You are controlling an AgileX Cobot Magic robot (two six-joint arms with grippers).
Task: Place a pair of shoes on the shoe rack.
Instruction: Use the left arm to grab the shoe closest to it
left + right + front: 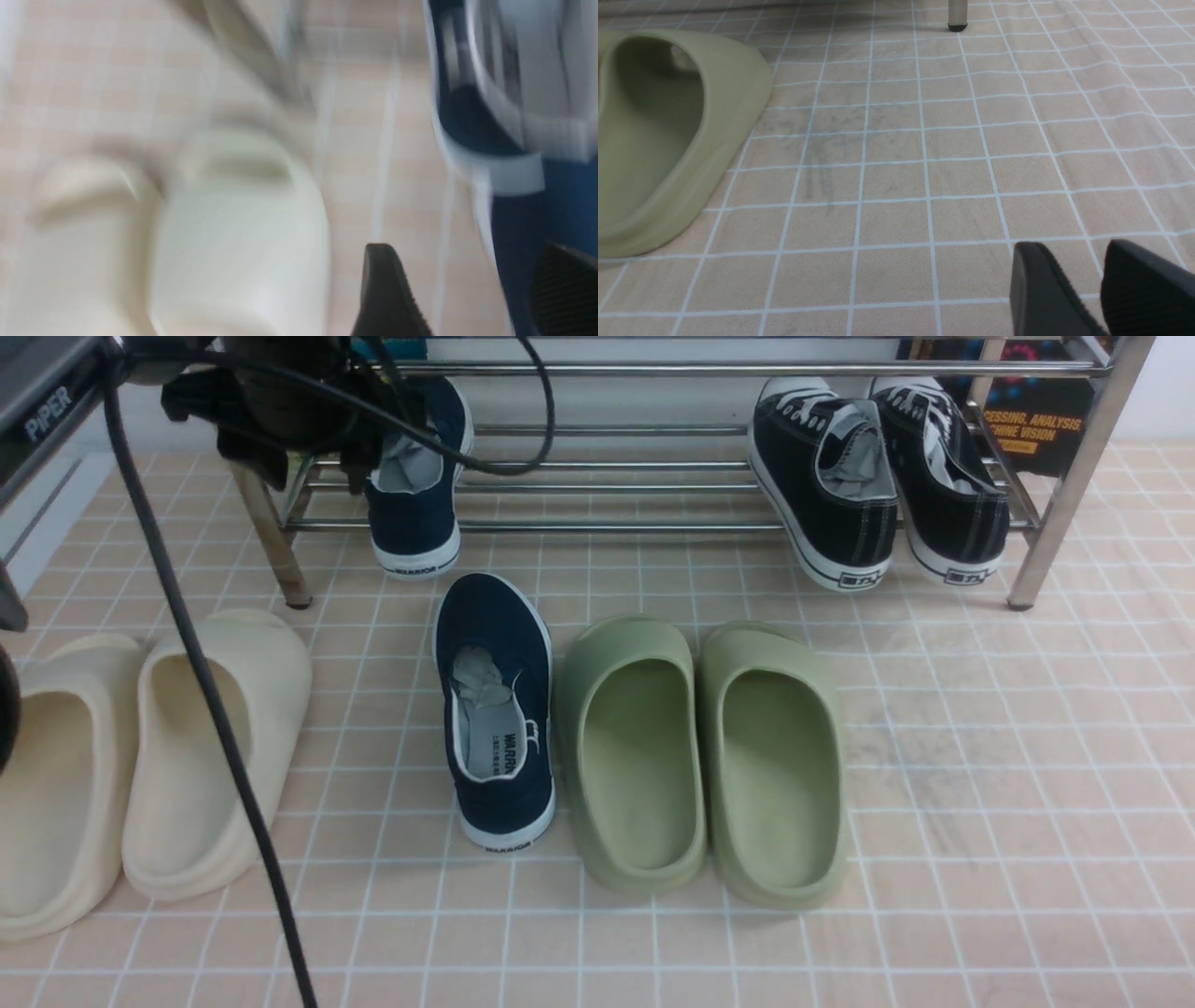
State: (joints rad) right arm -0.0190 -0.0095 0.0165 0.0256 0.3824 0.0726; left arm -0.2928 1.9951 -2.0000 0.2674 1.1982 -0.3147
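Note:
One navy slip-on shoe leans on the chrome shoe rack at its left end, with its heel over the front bar. My left arm hangs right beside it. In the blurred left wrist view my left gripper is open wide; the navy shoe lies against one finger, ungripped. The other navy shoe stands on the floor in front of the rack. My right gripper hovers low over bare tiles, jaws a little apart and empty; it is out of the front view.
Black lace-up sneakers sit on the rack's right end. Green slides lie right of the floor shoe, one also in the right wrist view. Cream slides lie at the left. A black cable crosses in front. A rack leg stands ahead of my right gripper.

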